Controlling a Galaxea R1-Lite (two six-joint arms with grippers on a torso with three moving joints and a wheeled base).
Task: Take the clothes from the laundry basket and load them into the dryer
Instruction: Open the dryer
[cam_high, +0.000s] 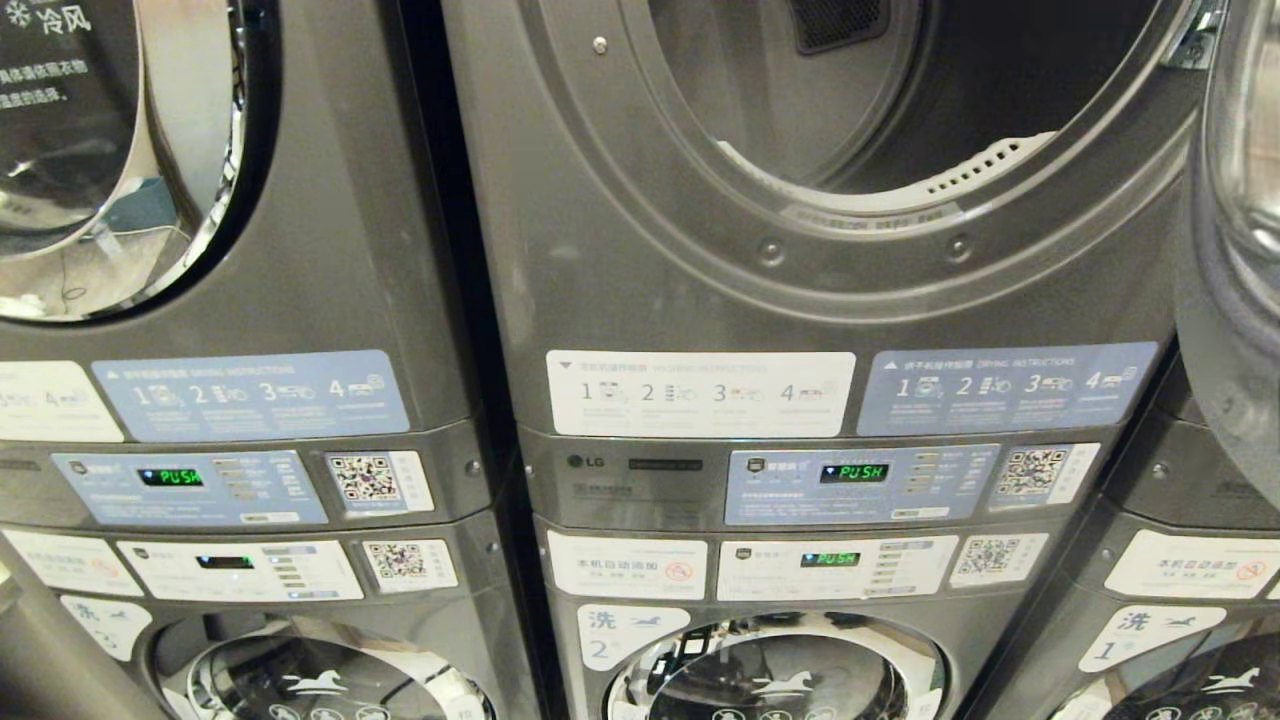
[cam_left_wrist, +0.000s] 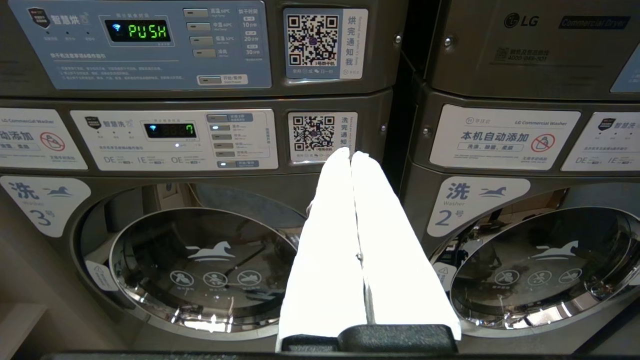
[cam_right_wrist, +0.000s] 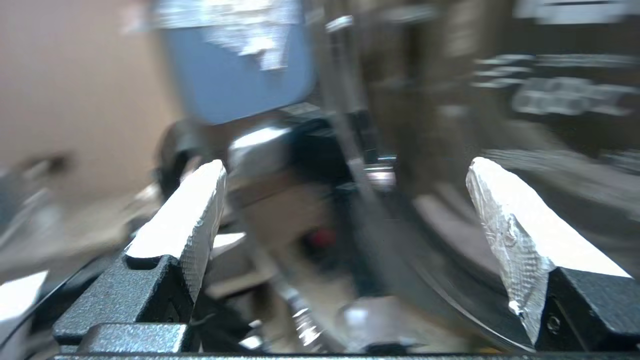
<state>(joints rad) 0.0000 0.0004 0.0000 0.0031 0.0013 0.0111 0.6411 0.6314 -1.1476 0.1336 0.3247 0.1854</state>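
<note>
Head view: the dryer (cam_high: 800, 260) of the middle tower fills the upper centre, its round mouth standing open, the dark drum behind it. The lower lip of the opening runs as a broad grey ring with a pale perforated strip along the inner edge. The swung-open door (cam_high: 1235, 200) hangs at the right edge of the picture, its chrome and glass rim crowding that side; the left side of the mouth is free up to the dark gap between the towers. Below the mouth sit instruction stickers, then a control panel (cam_high: 860, 485) reading PUSH in green. Under that, the washer (cam_high: 775, 675) marked 2, door shut. A neighbouring dryer (cam_high: 110, 150) on the left has its door closed. Neither arm shows here. No clothes or laundry basket show in any view.

Left wrist view: the left pincer (cam_left_wrist: 351, 152) is closed, white fingers pressed flat together, nothing between them, pointing at the seam between the washers marked 3 and 2.

Right wrist view: the right pincer (cam_right_wrist: 345, 170) is spread wide and empty. The background is smeared; a chrome curve, dark panels, a blue panel with silvery tape, a beige wall and clutter can be made out.
</note>
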